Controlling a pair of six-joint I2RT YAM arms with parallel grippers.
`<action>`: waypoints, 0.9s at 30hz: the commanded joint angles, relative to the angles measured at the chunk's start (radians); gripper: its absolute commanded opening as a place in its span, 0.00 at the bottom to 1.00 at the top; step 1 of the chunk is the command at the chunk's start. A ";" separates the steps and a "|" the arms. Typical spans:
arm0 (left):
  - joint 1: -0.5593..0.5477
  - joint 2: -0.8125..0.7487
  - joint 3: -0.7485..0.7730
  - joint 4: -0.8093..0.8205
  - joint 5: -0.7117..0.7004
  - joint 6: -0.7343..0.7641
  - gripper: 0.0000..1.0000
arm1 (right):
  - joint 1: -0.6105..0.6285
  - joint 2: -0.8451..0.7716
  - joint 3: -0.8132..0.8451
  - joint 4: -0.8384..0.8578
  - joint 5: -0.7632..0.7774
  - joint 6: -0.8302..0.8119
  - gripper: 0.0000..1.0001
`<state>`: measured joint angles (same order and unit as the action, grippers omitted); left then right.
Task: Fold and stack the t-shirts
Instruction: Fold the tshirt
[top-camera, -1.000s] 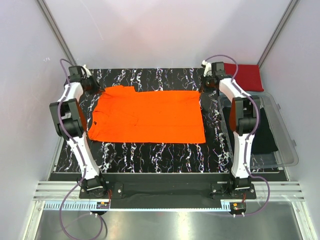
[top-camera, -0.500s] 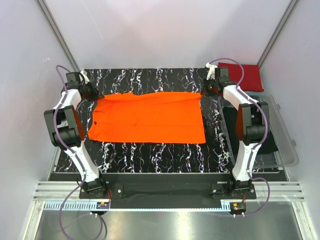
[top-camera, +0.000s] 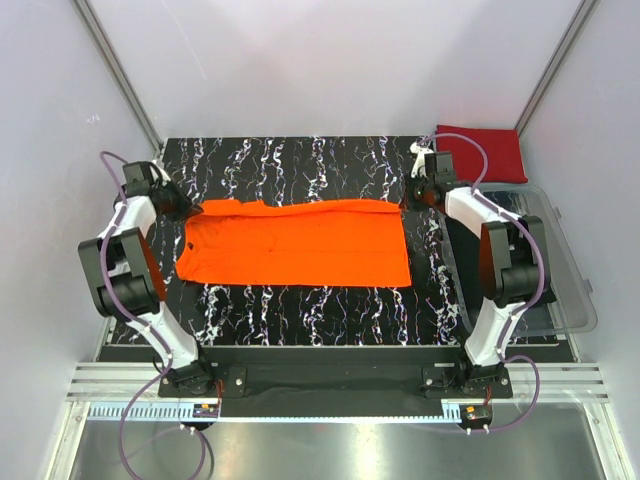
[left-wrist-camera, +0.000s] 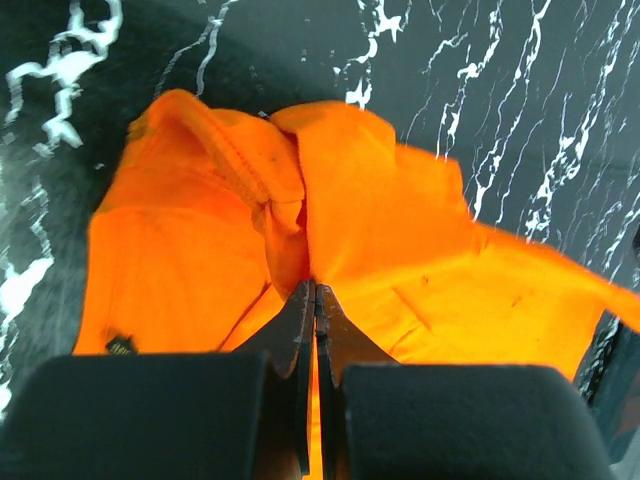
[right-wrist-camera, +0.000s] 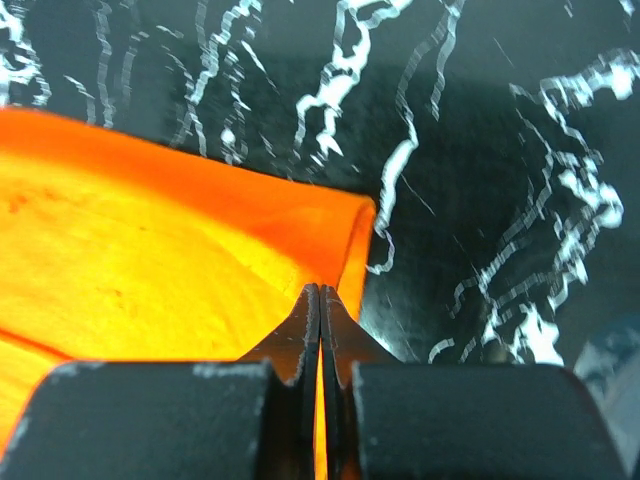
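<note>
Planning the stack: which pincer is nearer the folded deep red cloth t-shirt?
Right. The right pincer sits just left of the deep red t-shirt; the left pincer is far across the bright orange t-shirt.

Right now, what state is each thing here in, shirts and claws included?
orange t-shirt: spread on the marble table, far edge lifted.
red t-shirt: folded, lying at the far right corner.
left gripper: shut, pinching the orange t-shirt near its collar.
right gripper: shut, pinching the orange t-shirt's far hem corner.
clear plastic tub: sitting by the table's right side.
</note>
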<state>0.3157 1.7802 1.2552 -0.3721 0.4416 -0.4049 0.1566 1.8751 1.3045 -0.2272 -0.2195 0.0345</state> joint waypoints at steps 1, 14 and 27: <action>0.023 -0.080 -0.017 0.033 0.020 -0.022 0.00 | 0.004 -0.083 -0.027 0.029 0.065 0.030 0.00; 0.045 -0.114 -0.088 -0.036 0.026 -0.032 0.00 | 0.006 -0.160 -0.151 0.006 0.054 0.093 0.00; 0.046 -0.191 -0.166 -0.044 0.003 -0.055 0.00 | 0.018 -0.212 -0.226 0.008 0.058 0.134 0.00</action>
<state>0.3546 1.6474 1.0920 -0.4297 0.4492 -0.4435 0.1631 1.7462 1.0912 -0.2302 -0.1764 0.1570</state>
